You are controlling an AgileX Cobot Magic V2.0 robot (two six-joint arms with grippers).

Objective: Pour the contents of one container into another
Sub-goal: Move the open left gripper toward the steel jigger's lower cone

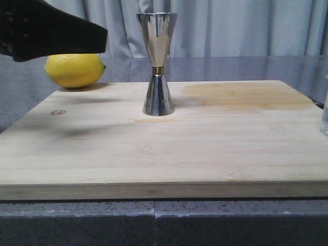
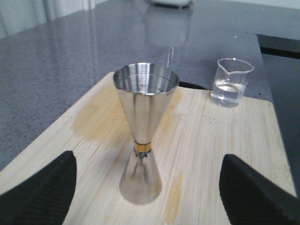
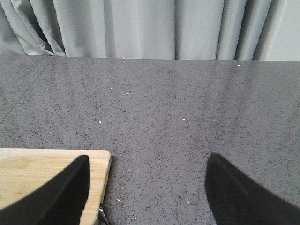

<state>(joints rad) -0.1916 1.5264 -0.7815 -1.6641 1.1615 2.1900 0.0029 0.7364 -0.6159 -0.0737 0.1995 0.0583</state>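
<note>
A steel double-cone jigger with a gold band stands upright mid-board. In the left wrist view the jigger stands straight ahead of my left gripper, whose black fingers are spread wide and touch nothing. From the front, the left gripper hovers high at the far left, apart from the jigger. A small glass beaker holding clear liquid stands at the board's right end; only its edge shows from the front. My right gripper is open over the bare counter beside the board's corner.
A yellow lemon lies behind the board's back-left corner. The bamboo board carries a darker damp patch right of the jigger. Grey speckled counter surrounds the board, with curtains behind.
</note>
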